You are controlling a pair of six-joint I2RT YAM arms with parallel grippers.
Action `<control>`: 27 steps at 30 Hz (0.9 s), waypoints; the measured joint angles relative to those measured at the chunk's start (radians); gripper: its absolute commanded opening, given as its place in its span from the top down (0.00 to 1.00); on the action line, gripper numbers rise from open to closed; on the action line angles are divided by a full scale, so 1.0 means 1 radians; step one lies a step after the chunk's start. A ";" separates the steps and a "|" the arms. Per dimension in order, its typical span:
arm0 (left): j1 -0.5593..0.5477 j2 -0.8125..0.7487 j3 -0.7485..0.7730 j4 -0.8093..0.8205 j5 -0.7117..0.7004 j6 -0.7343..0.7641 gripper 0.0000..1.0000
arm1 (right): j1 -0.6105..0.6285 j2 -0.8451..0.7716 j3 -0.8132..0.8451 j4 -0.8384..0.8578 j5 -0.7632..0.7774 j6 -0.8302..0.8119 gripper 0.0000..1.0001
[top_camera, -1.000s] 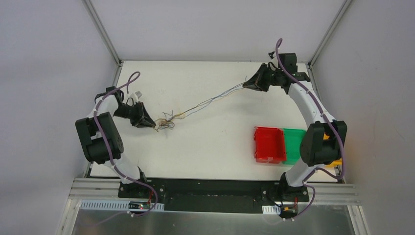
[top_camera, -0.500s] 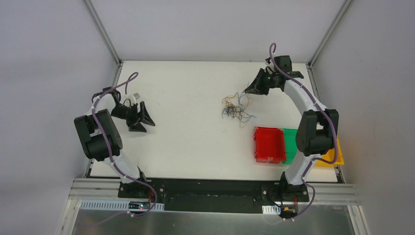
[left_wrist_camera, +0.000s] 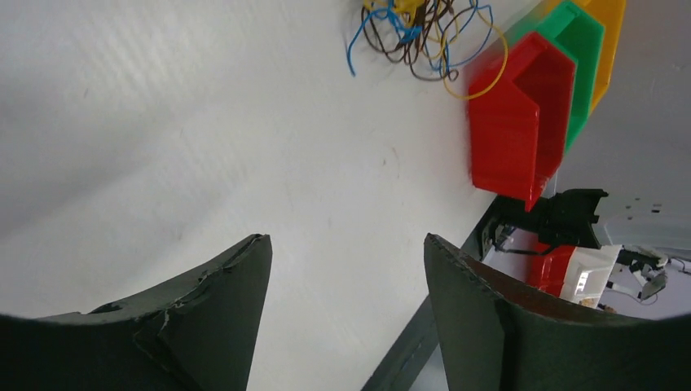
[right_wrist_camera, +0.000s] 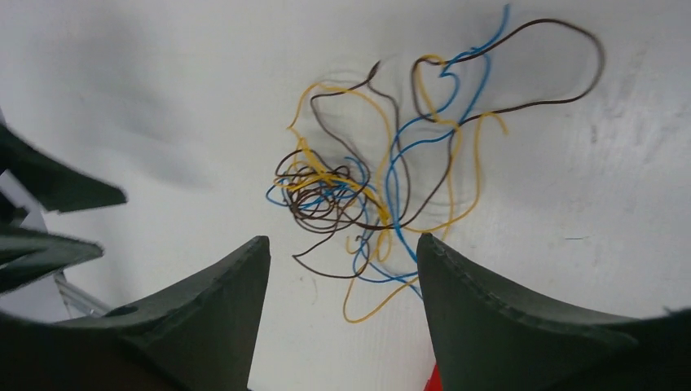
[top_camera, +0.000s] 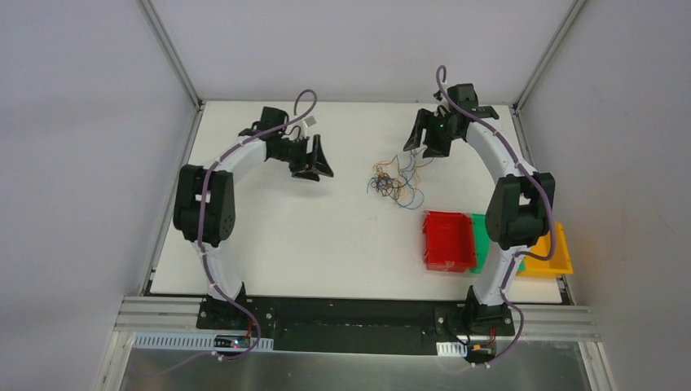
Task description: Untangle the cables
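The cables (top_camera: 393, 177) lie loose on the white table as a tangled heap of thin yellow, blue and dark brown wires. They fill the middle of the right wrist view (right_wrist_camera: 383, 195) and show at the top edge of the left wrist view (left_wrist_camera: 424, 32). My right gripper (top_camera: 417, 147) hovers open just behind the heap, with nothing between its fingers (right_wrist_camera: 342, 244). My left gripper (top_camera: 324, 157) is open and empty to the left of the heap, pointing toward it (left_wrist_camera: 346, 244), with bare table between them.
A red bin (top_camera: 448, 240), a green bin (top_camera: 489, 236) and a yellow bin (top_camera: 550, 257) stand in a row at the right, just in front of the heap. The table's back edge runs close behind both grippers.
The cables were stretched between both shut grippers. The left let go first, the wires sprang into a heap by the right gripper, which then opened. The left arm swung to the back middle.
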 measured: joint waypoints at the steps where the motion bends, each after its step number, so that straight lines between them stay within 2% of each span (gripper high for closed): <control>1: -0.030 0.037 0.017 0.055 0.001 -0.041 0.32 | 0.011 0.005 0.000 -0.003 -0.029 0.000 0.32; 6: -0.137 0.223 0.066 0.351 0.016 -0.249 0.36 | 0.058 0.075 -0.008 -0.002 -0.126 0.021 0.37; 10: -0.198 0.357 0.081 0.573 0.024 -0.430 0.36 | 0.093 0.127 -0.045 -0.001 -0.135 0.037 0.39; 15: -0.243 0.448 0.151 0.713 0.040 -0.560 0.39 | 0.113 0.166 -0.073 -0.002 -0.108 0.040 0.40; 18: -0.262 0.486 0.197 0.767 0.036 -0.612 0.56 | 0.113 0.192 -0.073 0.001 -0.100 0.040 0.42; 24: -0.275 0.536 0.200 0.848 0.033 -0.697 0.81 | 0.113 0.226 -0.074 0.003 -0.077 0.043 0.50; 26: -0.275 0.536 0.189 0.861 0.035 -0.707 1.00 | 0.113 0.227 -0.073 0.004 -0.064 0.043 0.56; 27: -0.275 0.536 0.184 0.867 0.035 -0.711 1.00 | 0.113 0.227 -0.073 0.005 -0.059 0.041 0.59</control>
